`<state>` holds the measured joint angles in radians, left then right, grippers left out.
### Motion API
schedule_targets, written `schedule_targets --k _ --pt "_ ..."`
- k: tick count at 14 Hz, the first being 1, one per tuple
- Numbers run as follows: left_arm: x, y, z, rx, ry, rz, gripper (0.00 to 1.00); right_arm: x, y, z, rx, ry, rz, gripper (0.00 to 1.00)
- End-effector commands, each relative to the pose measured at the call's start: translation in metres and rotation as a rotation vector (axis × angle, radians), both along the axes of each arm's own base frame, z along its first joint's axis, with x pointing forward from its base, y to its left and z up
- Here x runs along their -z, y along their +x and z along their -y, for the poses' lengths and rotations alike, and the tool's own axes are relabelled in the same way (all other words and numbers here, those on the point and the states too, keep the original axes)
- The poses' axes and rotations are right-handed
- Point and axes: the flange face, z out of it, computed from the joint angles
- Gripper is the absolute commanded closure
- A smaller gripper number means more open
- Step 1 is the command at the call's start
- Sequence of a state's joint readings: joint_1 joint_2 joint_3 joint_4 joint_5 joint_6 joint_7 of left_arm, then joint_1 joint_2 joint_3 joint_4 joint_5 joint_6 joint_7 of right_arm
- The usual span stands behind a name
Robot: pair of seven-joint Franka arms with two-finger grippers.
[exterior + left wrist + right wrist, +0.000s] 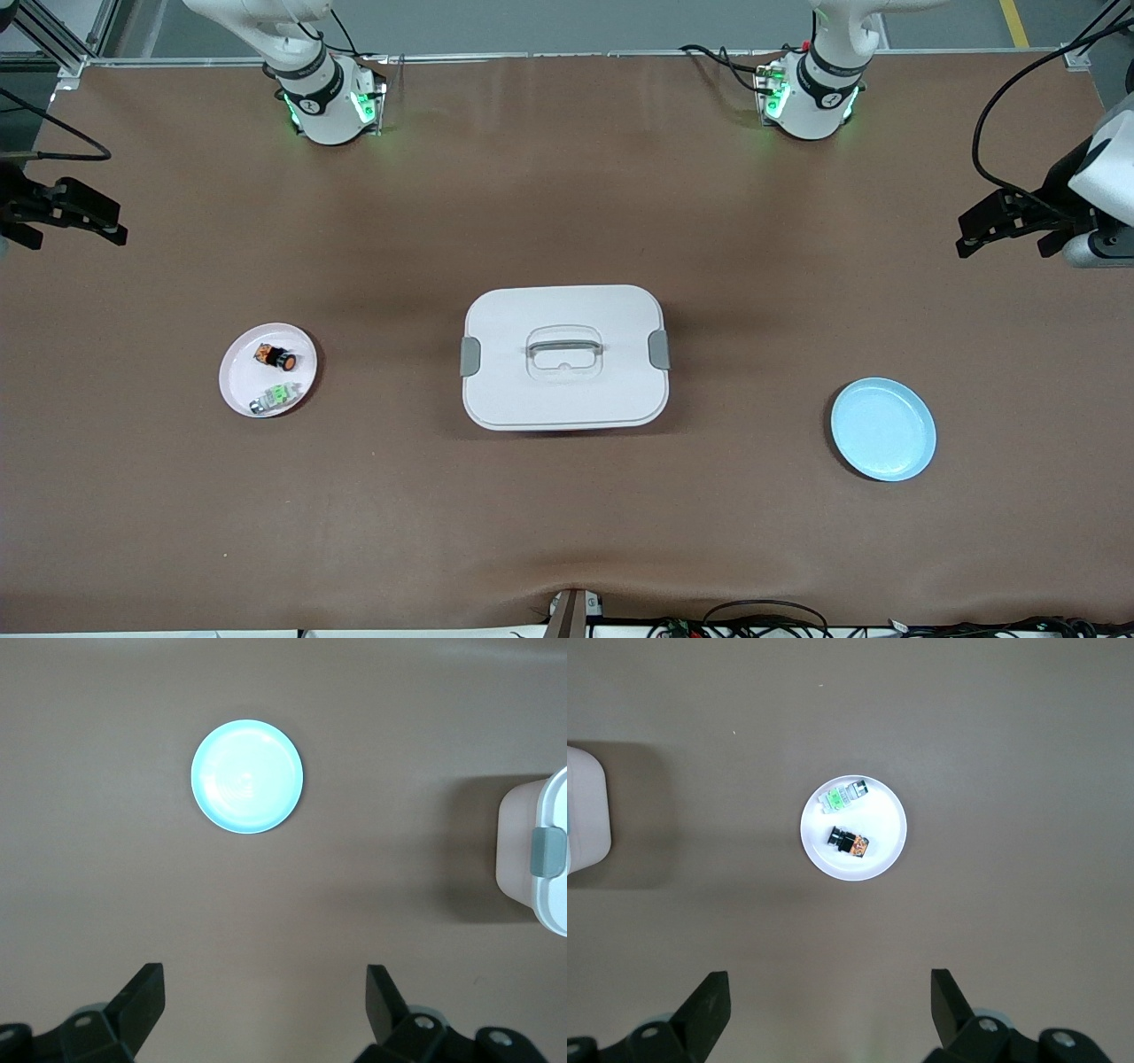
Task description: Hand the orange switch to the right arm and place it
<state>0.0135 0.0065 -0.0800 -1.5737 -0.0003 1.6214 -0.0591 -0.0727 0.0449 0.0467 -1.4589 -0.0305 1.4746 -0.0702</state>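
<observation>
At the right arm's end of the counter you have the right gripper hanging high at the edge, well apart from everything; in its wrist view its fingers stand wide and hold nothing. Near it on the counter sits the white plate, and on that plate lies the orange switch, on its side, with a small silver-and-green part just beside it, nearer to the front camera. That closeness is your first risk: a wide approach may nudge or take the wrong part, or push both across the slick plate. The switch is stubby and round, so I judge it may roll or squirt out of a pinch that lands off its middle.

In the middle stands the white lidded box, between the two plates. Any handover over it invites a drop onto the lid, and a tiny piece could bounce out of reach.

Toward the left arm's end lies the blue plate, with nothing on it. The left gripper waits up at that edge, its fingers wide and bare too. With so small a piece, one gripper leaves little surface for the other to catch during transfer; release too early and it falls.
</observation>
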Motion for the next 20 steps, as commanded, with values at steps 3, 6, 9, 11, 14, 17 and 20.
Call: schedule_targets --k 3,6,9,11,14,17,20 --pt "-0.003 0.002 -0.002 0.008 0.019 -0.005 0.00 -0.006 -0.005 0.016 0.138 0.063 -0.014 0.00" --pt "-0.003 0.002 -0.001 0.009 0.018 -0.005 0.00 -0.010 -0.011 0.034 0.168 0.127 -0.014 0.00" --pt "-0.004 0.001 0.003 0.012 0.020 -0.003 0.00 -0.018 -0.015 0.030 0.159 0.121 -0.004 0.00" --pt "-0.004 0.001 0.003 0.012 0.018 -0.003 0.00 -0.020 -0.017 0.029 0.152 0.120 -0.001 0.00" --pt "-0.004 0.001 0.003 0.014 0.018 -0.003 0.00 -0.023 -0.020 0.020 0.131 0.114 0.004 0.00" --pt "-0.004 0.002 0.001 0.009 0.018 -0.003 0.00 -0.023 -0.021 0.020 0.133 0.114 0.004 0.00" --pt "-0.004 0.002 0.000 0.009 0.018 -0.003 0.00 -0.023 -0.021 0.020 0.123 0.093 0.004 0.00"
